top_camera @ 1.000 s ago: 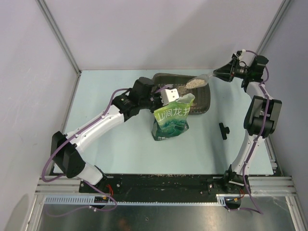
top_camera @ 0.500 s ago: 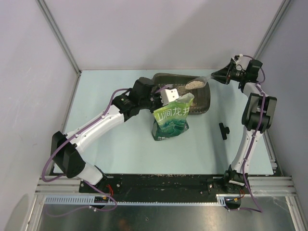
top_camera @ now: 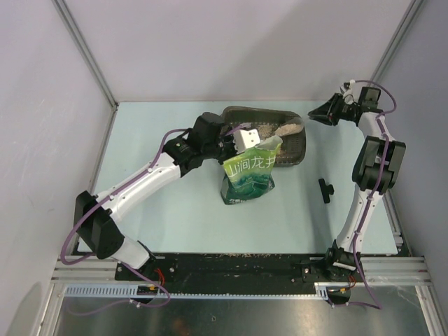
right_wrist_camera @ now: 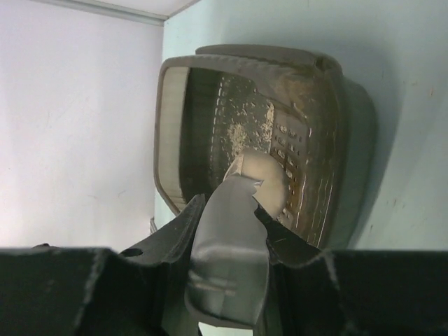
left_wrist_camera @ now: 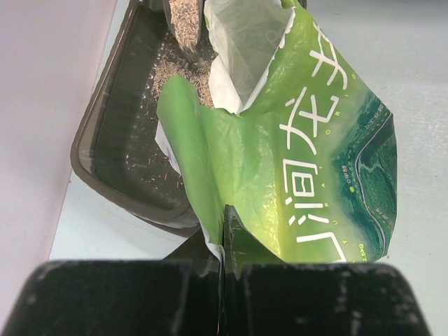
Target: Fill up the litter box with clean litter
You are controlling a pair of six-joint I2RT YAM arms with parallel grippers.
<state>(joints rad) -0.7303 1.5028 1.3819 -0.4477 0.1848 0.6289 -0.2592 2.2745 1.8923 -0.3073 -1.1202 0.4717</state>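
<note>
The litter box (top_camera: 299, 145) is a dark tray at the back of the table. Clean litter (top_camera: 283, 129) lies in a tan streak on its floor, with more grains scattered (right_wrist_camera: 246, 126) and heaped (left_wrist_camera: 185, 28). My right gripper (top_camera: 316, 114) hangs at the tray's right end, shut on the handle of a clear scoop (right_wrist_camera: 231, 259) tipped over the tray. The green bag (top_camera: 248, 175) stands open against the tray's front rim. My left gripper (top_camera: 250, 143) is shut on the bag's top edge (left_wrist_camera: 210, 210); its jaws (left_wrist_camera: 224, 234) pinch the film flat.
A small black object (top_camera: 325, 189) lies on the table, right of the bag. Grey walls close in the table at the back and on both sides, just behind the tray (right_wrist_camera: 168, 133). The right arm's elbow (top_camera: 378, 164) stands tall at the right.
The right wrist came down and tilted the scoop. The litter is still in the scoop. The left arm and the bag stayed still.
</note>
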